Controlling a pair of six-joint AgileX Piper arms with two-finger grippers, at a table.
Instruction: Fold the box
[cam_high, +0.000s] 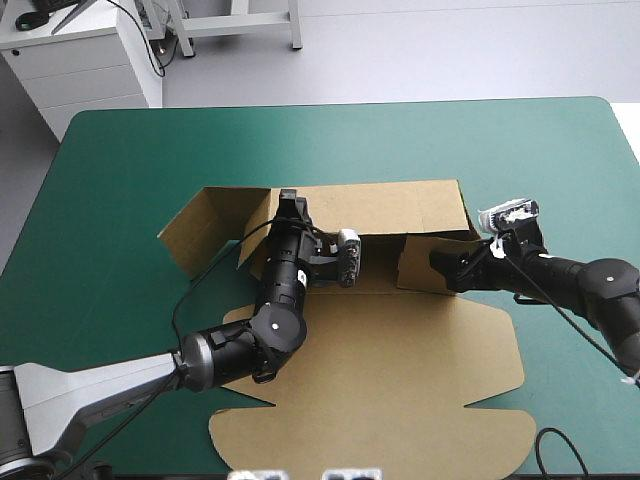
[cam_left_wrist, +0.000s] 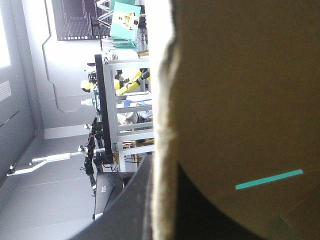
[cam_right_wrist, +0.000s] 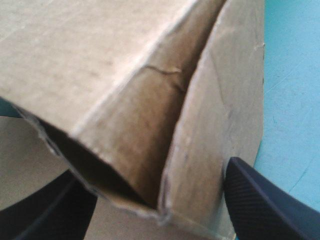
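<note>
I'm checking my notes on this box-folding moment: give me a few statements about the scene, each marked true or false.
1. The near part of the box lies flat on the teal-green cover. True.
2. A white T-shirt lies beside the box. False: only the brown board is on the cover.
3. The right gripper has its fingers apart, with a folded corner of board between them. True.
4. The left gripper hangs over bare cover, well away from the box. False: it is at the box's raised far wall, with the sheet's edge between its fingers.
</note>
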